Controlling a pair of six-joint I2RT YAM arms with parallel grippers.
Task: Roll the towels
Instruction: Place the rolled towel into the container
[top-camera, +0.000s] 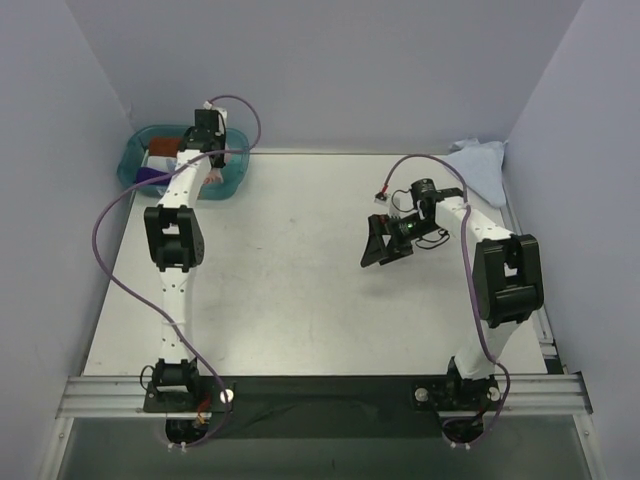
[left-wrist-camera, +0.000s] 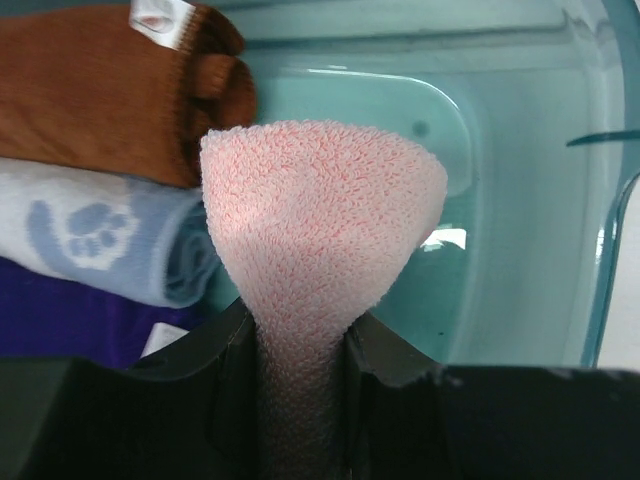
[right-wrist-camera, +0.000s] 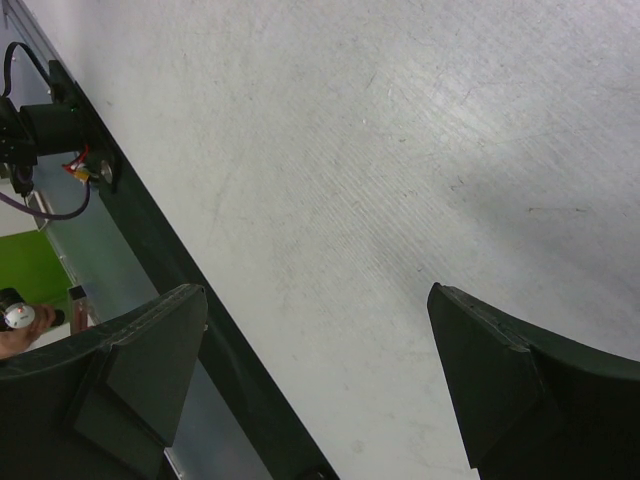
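My left gripper (left-wrist-camera: 300, 350) is shut on a rolled pale pink towel (left-wrist-camera: 320, 230), holding it inside the teal tub (left-wrist-camera: 520, 200); the roll bulges out past the fingers. From above, that gripper (top-camera: 205, 172) hangs over the tub (top-camera: 133, 168) at the back left. A light blue towel (top-camera: 480, 165) lies crumpled at the back right, against the wall. My right gripper (top-camera: 385, 245) hovers over the right half of the table, well short of the blue towel. Its fingers stand wide open (right-wrist-camera: 315, 330) with only bare table between them.
Rolled cloths fill the tub's left side: a brown one (left-wrist-camera: 100, 90), a pale blue one with a paw print (left-wrist-camera: 100, 235) and a purple one (left-wrist-camera: 70, 315). Grey walls close in the table on three sides. The metal rail (top-camera: 320, 390) runs along the near edge.
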